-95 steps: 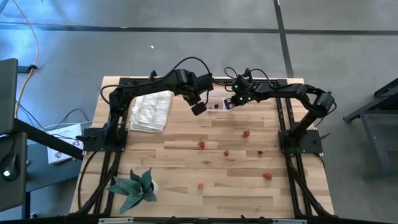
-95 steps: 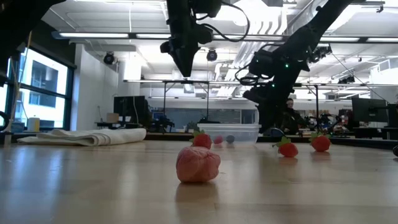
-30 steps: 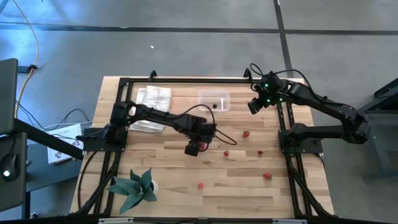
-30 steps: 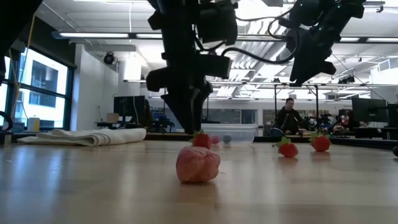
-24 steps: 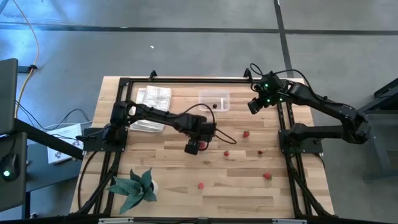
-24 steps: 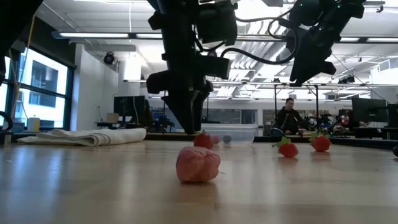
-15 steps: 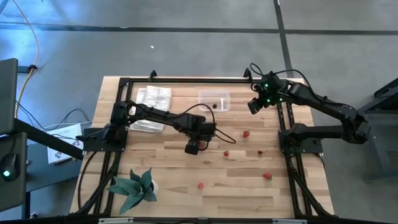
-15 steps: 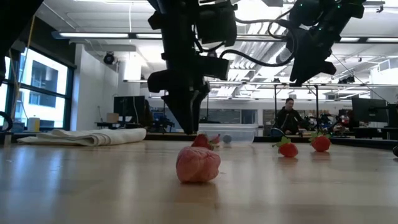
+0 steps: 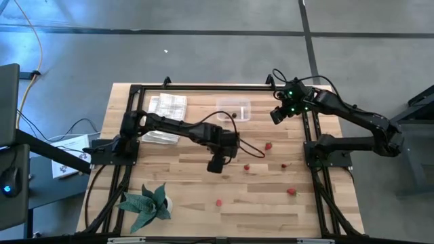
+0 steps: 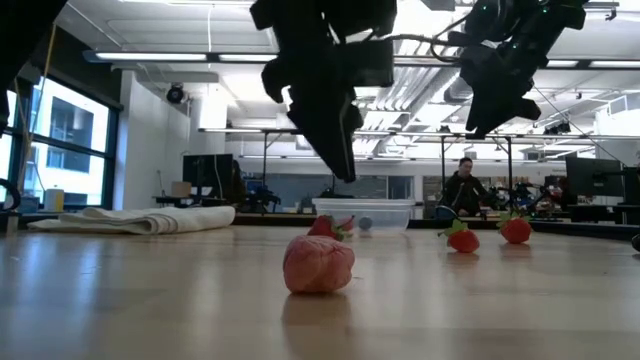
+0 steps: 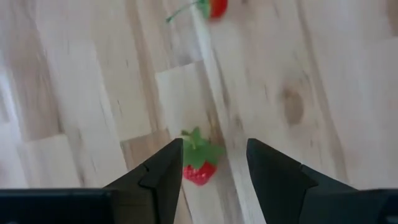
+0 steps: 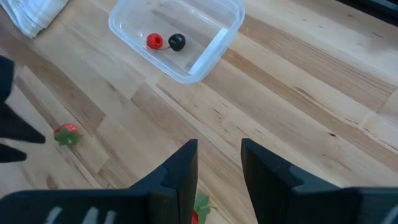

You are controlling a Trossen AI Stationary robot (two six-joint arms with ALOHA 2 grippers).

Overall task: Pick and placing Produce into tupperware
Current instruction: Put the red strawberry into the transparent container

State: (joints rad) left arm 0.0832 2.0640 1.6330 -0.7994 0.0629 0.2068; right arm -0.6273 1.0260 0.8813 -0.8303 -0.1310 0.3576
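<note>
Pickup step: left gripper, fingers apart, hovers over a small red green-leafed strawberry between them on the tabletop; next, descend and close, then carry to the clear rectangular plastic tupperware beyond.

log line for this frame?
left gripper: open above strawberry, mid-table | right gripper: open, idle near tupperware | tupperware: two pieces inside

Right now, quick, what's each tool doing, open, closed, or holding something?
Left tool: open, empty, above a strawberry lying on the table.
Right tool: open, empty, raised near the tupperware.
</note>
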